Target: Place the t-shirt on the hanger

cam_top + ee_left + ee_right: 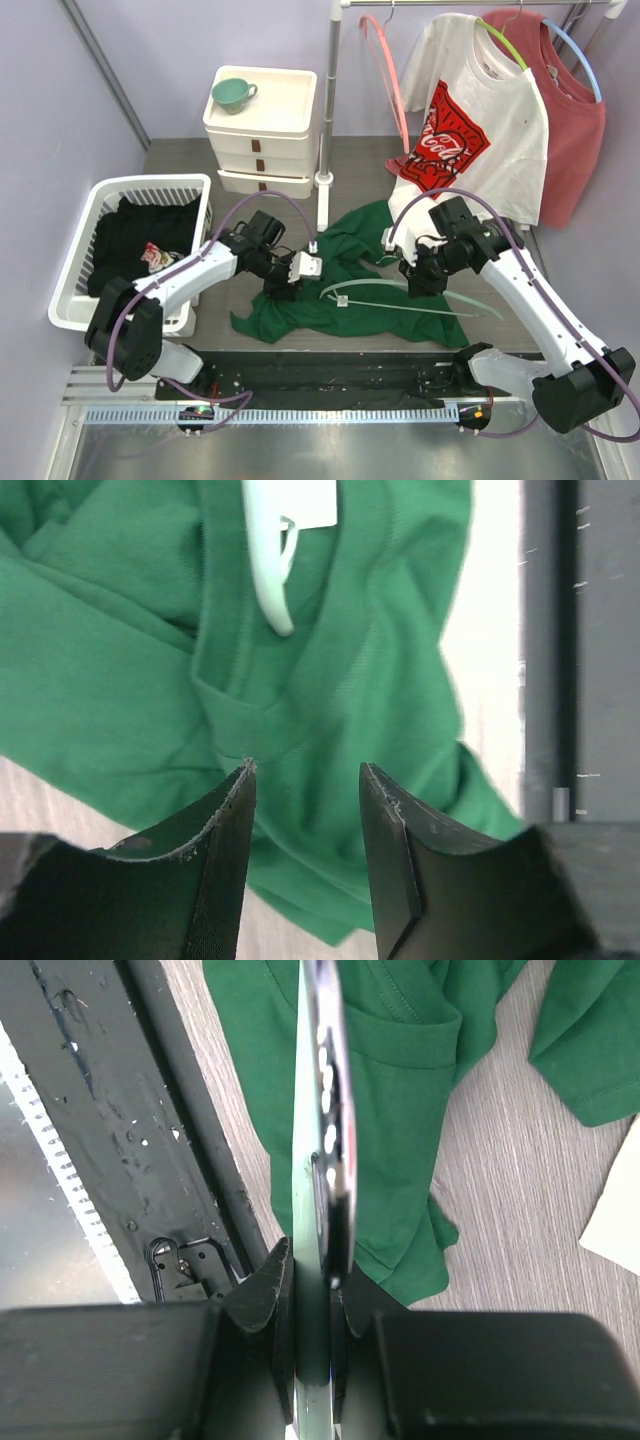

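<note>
One rumpled green t-shirt (350,300) lies mid-desk (170,160) between both arms. Its collar is just ahead of the left tool (305,770), whose jaws are part open with nothing in them. The pale hanger (450,308) runs left to right across the cloth, free tip by the collar. The right tool (310,1260) is clamped tight on it beside the hook. I'd say the left arm is nearer the neck opening.

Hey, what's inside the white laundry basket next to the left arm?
The basket holds a heap of black clothing, with a small red-and-white patterned piece lying on top. Anything beneath the heap, and the basket's floor, is covered.
</note>
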Available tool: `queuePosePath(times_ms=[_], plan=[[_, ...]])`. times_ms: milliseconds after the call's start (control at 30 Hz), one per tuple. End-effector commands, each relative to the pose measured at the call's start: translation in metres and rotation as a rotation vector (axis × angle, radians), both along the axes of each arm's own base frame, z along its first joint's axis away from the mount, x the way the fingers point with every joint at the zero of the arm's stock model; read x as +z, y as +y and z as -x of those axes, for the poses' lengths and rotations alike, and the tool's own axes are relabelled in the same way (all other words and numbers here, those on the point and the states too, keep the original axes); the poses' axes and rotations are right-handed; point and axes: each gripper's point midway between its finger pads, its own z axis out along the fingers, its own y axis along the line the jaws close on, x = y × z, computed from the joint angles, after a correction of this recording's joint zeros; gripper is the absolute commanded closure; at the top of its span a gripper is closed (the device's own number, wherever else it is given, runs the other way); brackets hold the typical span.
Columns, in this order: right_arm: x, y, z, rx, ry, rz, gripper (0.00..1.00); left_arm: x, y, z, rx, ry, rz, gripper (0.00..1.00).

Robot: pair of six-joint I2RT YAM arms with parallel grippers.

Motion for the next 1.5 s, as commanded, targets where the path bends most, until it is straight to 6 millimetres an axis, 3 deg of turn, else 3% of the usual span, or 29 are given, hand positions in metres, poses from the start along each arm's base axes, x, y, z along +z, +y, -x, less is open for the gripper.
queuePosePath(times_ms=[0,100,200,233,333,433,800,1100,1300,1467], plan=[[0.012,0.008,-0.009,0.019,-0.051,-0.049,0.99,-0.001,-0.011,-0.028,-0.035,-0.123,0.018,0.54],[0.014,0.008,-0.009,0.044,-0.046,-0.044,0.99,-0.011,-0.012,-0.037,-0.03,-0.138,-0.004,0.55],[0.012,0.009,-0.013,0.058,-0.042,-0.036,0.99,-0.016,-0.012,-0.041,-0.038,-0.148,-0.021,0.64],[0.012,0.01,-0.014,0.063,-0.042,-0.041,0.99,-0.017,-0.012,-0.042,-0.041,-0.151,-0.024,0.74],[0.011,0.011,-0.021,0.081,-0.046,-0.039,0.99,-0.011,-0.011,-0.042,-0.039,-0.159,-0.026,0.91],[0.013,0.014,-0.029,0.103,-0.058,-0.053,0.99,-0.003,-0.009,-0.035,-0.046,-0.156,-0.016,0.99],[0.017,0.036,-0.035,0.221,-0.037,-0.152,0.99,0.029,-0.001,-0.013,-0.093,-0.226,0.052,1.0],[0.023,0.041,-0.034,0.322,-0.103,-0.208,0.99,0.048,0.004,-0.001,-0.149,-0.312,0.093,1.0],[0.015,0.041,-0.034,0.297,-0.051,-0.226,0.99,0.072,0.003,0.007,-0.165,-0.373,0.161,1.0],[0.028,0.042,-0.041,0.221,-0.01,-0.331,0.99,0.077,0.007,0.015,-0.185,-0.41,0.173,1.0]])
